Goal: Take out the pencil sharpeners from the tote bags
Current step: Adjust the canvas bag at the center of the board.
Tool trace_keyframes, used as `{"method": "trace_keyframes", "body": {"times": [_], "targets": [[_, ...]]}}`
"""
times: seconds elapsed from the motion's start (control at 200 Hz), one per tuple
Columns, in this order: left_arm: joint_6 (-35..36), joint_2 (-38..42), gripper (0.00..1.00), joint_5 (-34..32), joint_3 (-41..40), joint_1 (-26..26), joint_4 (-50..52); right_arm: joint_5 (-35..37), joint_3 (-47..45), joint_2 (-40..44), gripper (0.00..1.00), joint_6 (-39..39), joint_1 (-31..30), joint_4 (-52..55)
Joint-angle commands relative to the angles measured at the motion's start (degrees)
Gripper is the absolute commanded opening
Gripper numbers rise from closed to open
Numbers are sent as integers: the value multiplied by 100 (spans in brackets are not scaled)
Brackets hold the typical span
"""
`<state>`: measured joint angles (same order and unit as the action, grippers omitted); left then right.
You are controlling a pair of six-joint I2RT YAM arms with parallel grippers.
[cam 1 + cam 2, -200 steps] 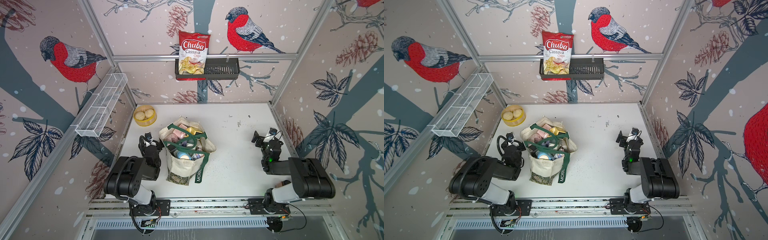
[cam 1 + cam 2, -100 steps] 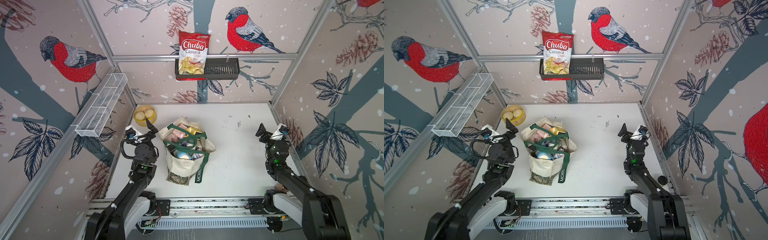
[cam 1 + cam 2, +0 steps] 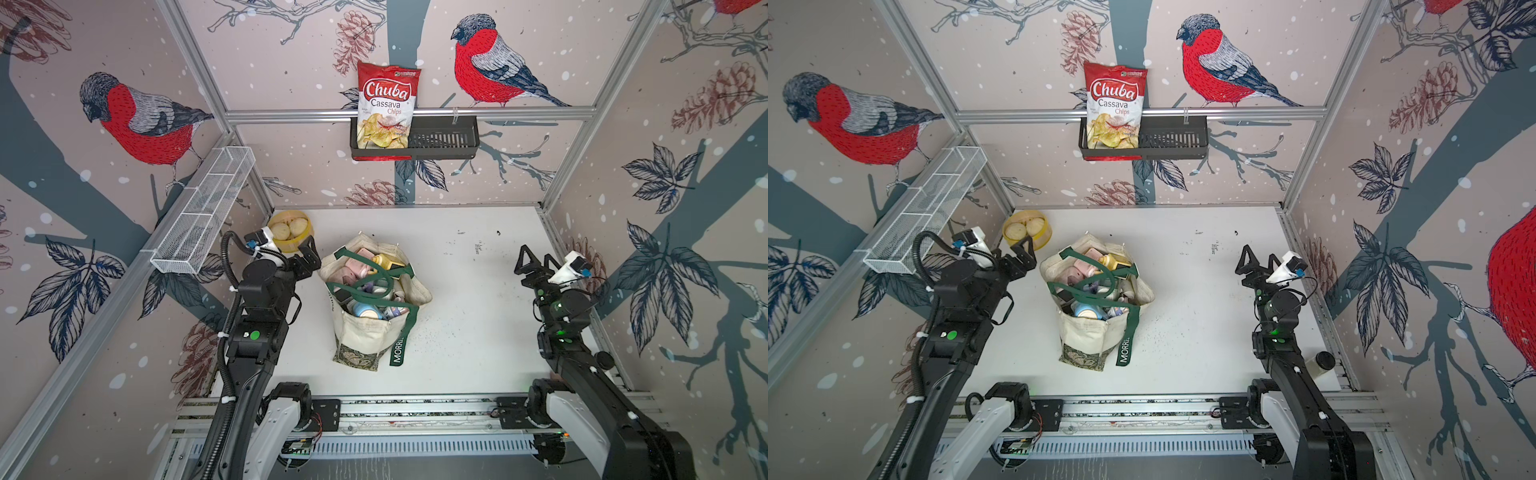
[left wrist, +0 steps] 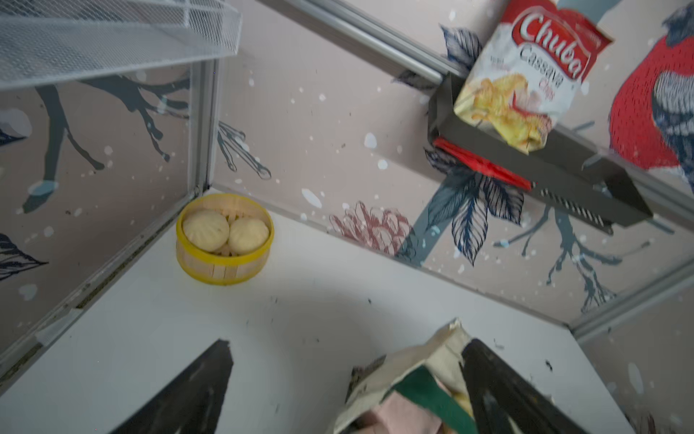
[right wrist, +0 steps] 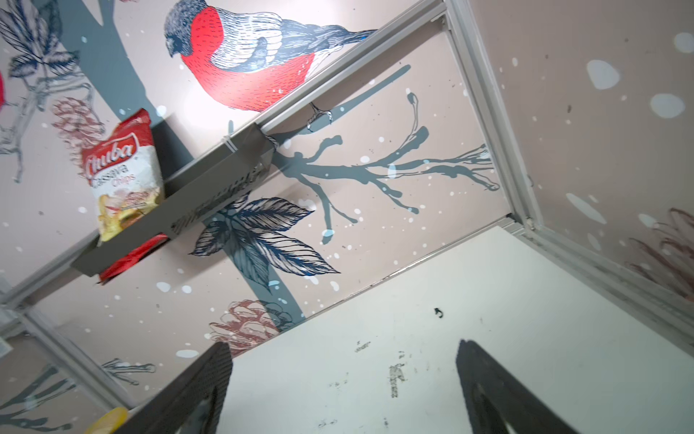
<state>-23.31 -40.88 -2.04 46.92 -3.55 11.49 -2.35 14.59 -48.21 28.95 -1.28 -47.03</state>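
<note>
In both top views the tote bag [image 3: 365, 338] sat slumped at the middle of the tabletop [image 3: 465, 316]; its mouth gaped upward, crammed with pencil sharpeners [image 3: 360, 266], pink ones by the far rim; dark green strap handles [image 3: 376, 286] looped across that mouth. The left arm [image 3: 262, 291] hung just left of the tote, the left jaws spread wide and empty beside its far-left rim; the right arm [image 3: 561, 307] stood well right of the tote, the right jaws likewise parted around nothing. A good first pick would probably be a topmost pink sharpener, taken from straight above so the jaws miss the straps; the right jaws might pin the canvas so the bag does not lift too. Bare tabletop right of the tote offered the widest room for setting down; left of it ran only a narrow strip before the wall, under a wire mesh shelf [image 3: 199, 220]; a yellow steamer basket [image 3: 288, 214] of buns sat beyond the tote's far-left corner.

In the left wrist view two dark fingers [image 4: 187, 394] stood far apart, holding nothing; the tote's rim lay close against one of them, with a pink sharpener and a green strap showing inside.

In the right wrist view the wide-set fingers framed only scuffed tabletop up to the back wall; the tote was out of sight.
</note>
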Motion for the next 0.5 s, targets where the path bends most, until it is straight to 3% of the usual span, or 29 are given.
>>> {"method": "trace_keyframes", "body": {"times": [0.0,0.22,0.315,0.495], "targets": [[418,246,96,653,-59,14,970,-523,70,132,95,466,-22,104],[529,357,91,1126,49,12,1163,-1124,501,236,85,636,-369,999],[606,267,87,1408,248,12,1296,-1107,809,127,78,448,-908,1550],[836,-11,87,2176,704,12,1609,-815,1324,-268,81,224,-2163,2207]]}}
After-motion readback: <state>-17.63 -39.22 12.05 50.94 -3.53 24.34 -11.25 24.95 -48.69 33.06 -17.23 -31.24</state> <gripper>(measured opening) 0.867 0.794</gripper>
